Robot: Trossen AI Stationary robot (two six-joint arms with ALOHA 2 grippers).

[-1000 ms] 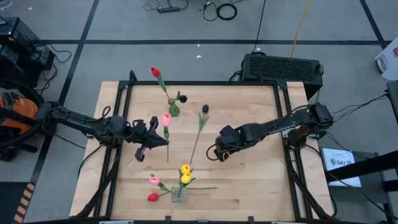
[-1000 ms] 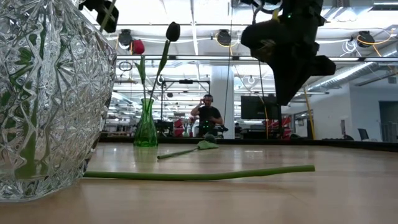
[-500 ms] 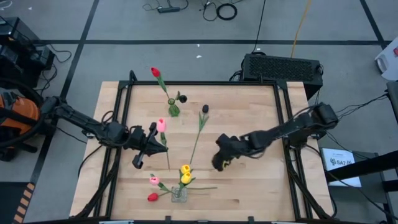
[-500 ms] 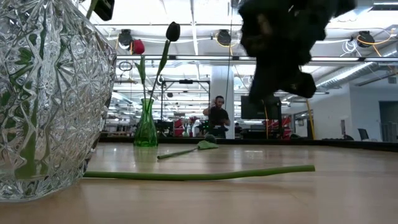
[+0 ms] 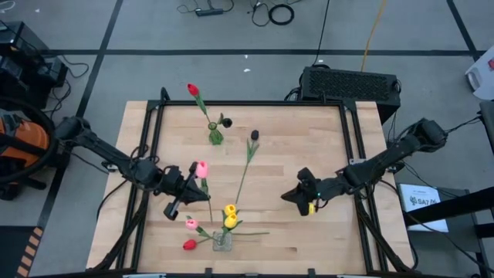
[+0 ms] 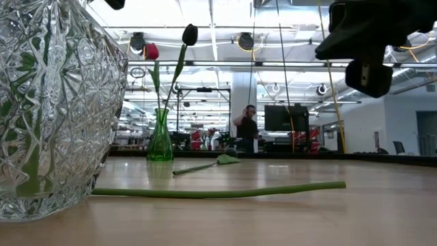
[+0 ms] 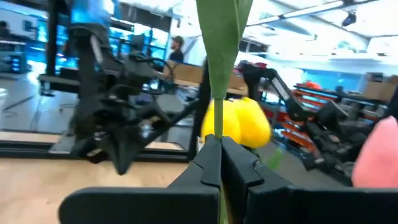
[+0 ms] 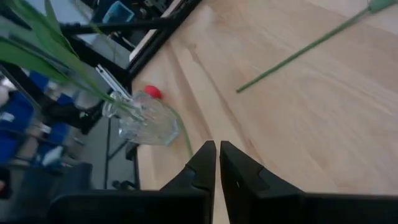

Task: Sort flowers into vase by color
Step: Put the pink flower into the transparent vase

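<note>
Over the last second our left tool (image 5: 187, 199) has carried the pink tulip (image 5: 202, 169) down the tabletop (image 5: 324, 139) toward the clear vase (image 5: 222, 240), fingers pinched tight on its green stem, so the drop looks close. The head is soft pink with a long thin stem. Just ahead of the tool sit the yellow tulips (image 5: 230, 215) already in that vase. Our right tool (image 5: 298, 194) has pulled back, pressed together, holding nothing.

- One vase (image 5: 215, 137) stands at the far side of the tabletop (image 5: 309, 139).
- Another vase (image 5: 222, 240) stands at the near edge.
- A loose flower (image 5: 246, 166) lies between them.
</note>
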